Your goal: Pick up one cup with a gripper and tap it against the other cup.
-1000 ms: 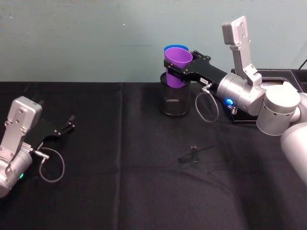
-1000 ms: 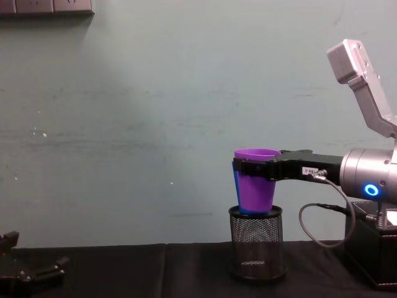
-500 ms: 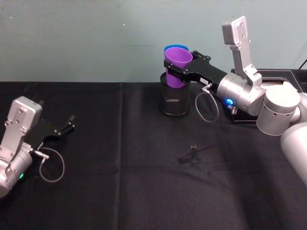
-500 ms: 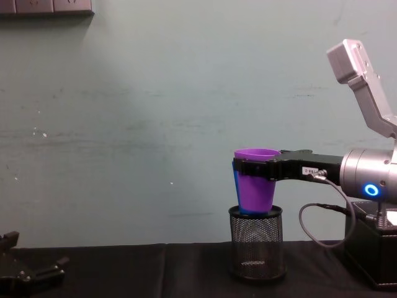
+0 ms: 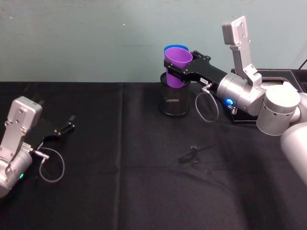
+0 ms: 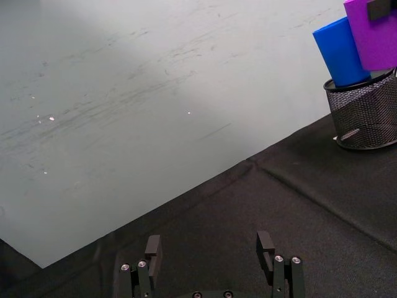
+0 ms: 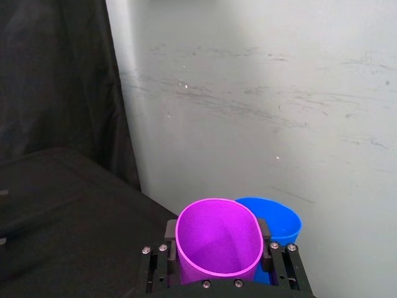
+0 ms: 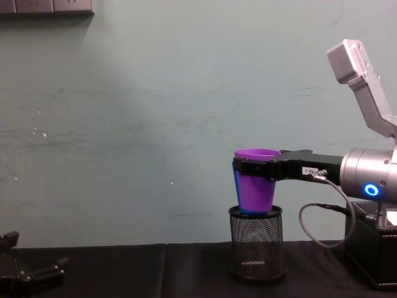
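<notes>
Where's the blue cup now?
Head view: the blue cup stands on the black mesh holder, centre-right near the wall, just behind the purple cup the right gripper holds.

Right gripper (image 5: 178,70) reaches far out, level, fingers clamped around the purple cup (image 5: 177,58); left gripper (image 5: 67,125) rests low near-left, fingers spread.

Table draped in black cloth (image 5: 120,191), black mesh holder (image 5: 174,100) upright near the rear edge, small dark object (image 5: 192,154) lying near centre, black box (image 5: 280,76) at right rear.
</notes>
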`<state>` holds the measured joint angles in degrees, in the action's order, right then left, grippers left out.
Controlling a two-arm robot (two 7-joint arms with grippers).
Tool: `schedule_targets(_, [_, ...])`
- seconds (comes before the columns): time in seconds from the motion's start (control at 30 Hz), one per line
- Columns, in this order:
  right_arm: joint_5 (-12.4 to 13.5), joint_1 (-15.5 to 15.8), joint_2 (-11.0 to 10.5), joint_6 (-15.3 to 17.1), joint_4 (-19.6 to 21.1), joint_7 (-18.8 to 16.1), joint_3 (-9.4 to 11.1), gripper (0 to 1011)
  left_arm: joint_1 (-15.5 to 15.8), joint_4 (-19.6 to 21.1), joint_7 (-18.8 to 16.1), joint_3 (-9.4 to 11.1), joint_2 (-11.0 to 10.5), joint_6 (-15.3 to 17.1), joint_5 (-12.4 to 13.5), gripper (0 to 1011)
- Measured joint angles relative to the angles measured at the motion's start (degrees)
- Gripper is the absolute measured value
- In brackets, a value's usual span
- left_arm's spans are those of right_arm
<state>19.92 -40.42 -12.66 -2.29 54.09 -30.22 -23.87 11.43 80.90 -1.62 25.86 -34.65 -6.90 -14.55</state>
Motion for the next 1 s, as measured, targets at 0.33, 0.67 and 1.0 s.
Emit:
schedule_targets(0.33, [0.0,0.0,0.0,0.0,0.0,0.0,0.0,729,0.0,0.0,0.0,0.0,0.0,0.0,0.0,1000])
schedule_targets(0.67, [0.8,4.7,-1.9,2.7,7.2,-0.6,-0.3,729,0.0,0.0,0.0,0.0,0.0,0.0,0.0,1000])
schedule_targets(1.0, [1.7,13.2,-5.6,4.5,19.1,1.5,-0.5,729,0.0,0.0,0.0,0.0,0.0,0.0,0.0,1000])
